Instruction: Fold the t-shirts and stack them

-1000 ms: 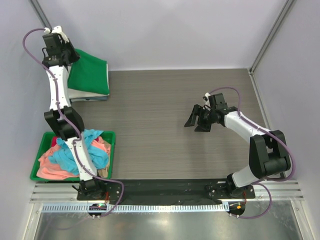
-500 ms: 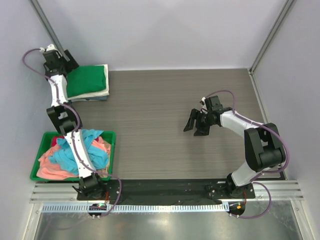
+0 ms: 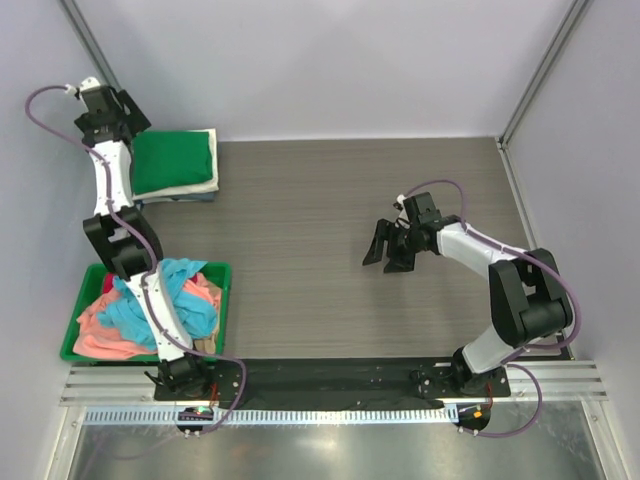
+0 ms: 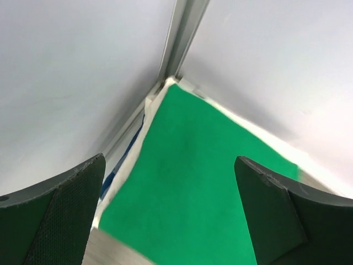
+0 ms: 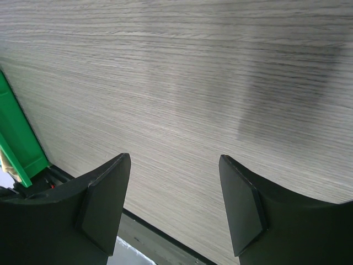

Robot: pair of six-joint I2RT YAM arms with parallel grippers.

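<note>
A folded bright green t-shirt (image 3: 176, 163) lies on top of a stack in the far left corner, over a cream-white t-shirt (image 3: 180, 191) and a thin blue edge. My left gripper (image 3: 133, 120) is open just behind the stack's left end, holding nothing. In the left wrist view, the green t-shirt (image 4: 209, 182) fills the space between the open fingers (image 4: 66, 204), with the cream-white edge (image 4: 134, 163) beside it. My right gripper (image 3: 388, 250) is open and empty over the bare table, right of centre. More t-shirts are heaped in a bin: light blue (image 3: 165, 300), salmon-pink (image 3: 105, 338) and a bit of red (image 3: 106, 286).
The rigid green bin (image 3: 226, 305) stands at the near left beside the left arm's base. Its corner (image 5: 16, 143) shows at the left of the right wrist view, past my right gripper (image 5: 174, 163). Walls close the far left corner behind the stack.
My left gripper opened and let go of the green t-shirt, which now lies flat on the stack. The left arm drew back toward the corner. The right gripper barely moved.
</note>
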